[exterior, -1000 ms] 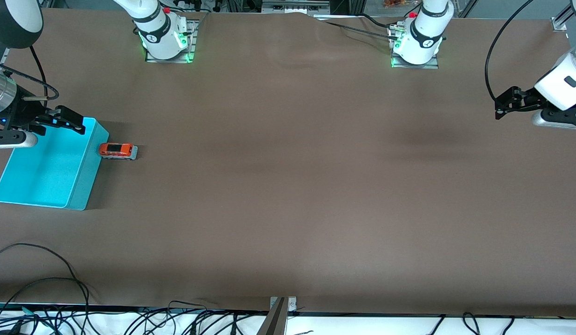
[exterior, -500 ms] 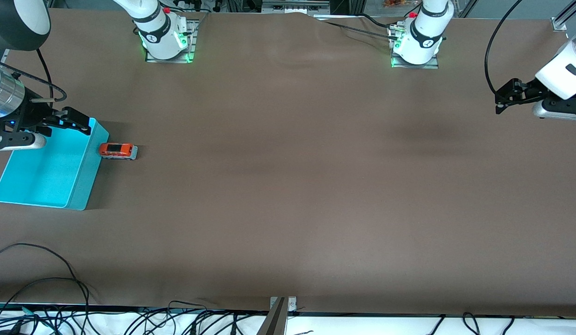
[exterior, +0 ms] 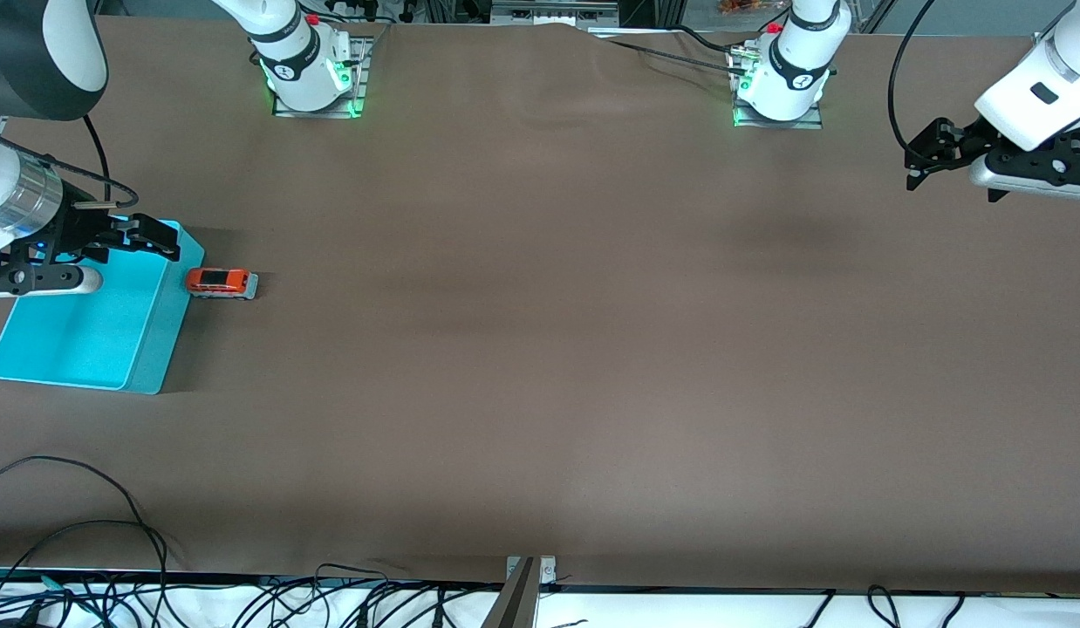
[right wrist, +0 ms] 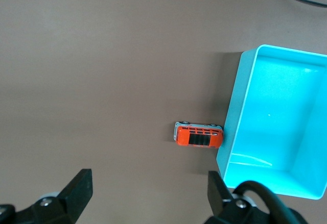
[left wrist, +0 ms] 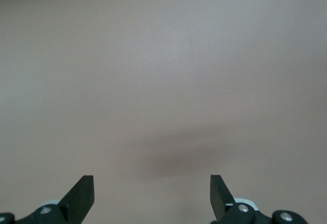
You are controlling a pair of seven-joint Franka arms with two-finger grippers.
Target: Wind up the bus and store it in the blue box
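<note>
The bus [exterior: 222, 283] is a tiny orange-red van with a dark roof. It lies on the brown table right beside the blue box [exterior: 78, 336], off the box's long wall. The right wrist view shows the bus [right wrist: 199, 135] almost touching the blue box [right wrist: 276, 127], which has nothing in it. My right gripper [exterior: 160, 239] hangs open over the box's corner close to the bus, nothing between its fingers [right wrist: 79, 188]. My left gripper [exterior: 919, 166] hangs open and empty over bare table at the left arm's end, and in its own view the left gripper [left wrist: 152, 191] has only brown table below.
Both arm bases [exterior: 309, 74] [exterior: 780, 83] stand along the table's edge farthest from the front camera. Loose cables [exterior: 86, 532] and a metal bracket [exterior: 531, 571] lie at the edge nearest that camera. Brown table stretches between the bus and the left arm's end.
My right gripper has shifted over the box's corner toward the bus. My left gripper has drifted toward the bases' edge and a little toward the table's middle. Bus and box have not moved.
</note>
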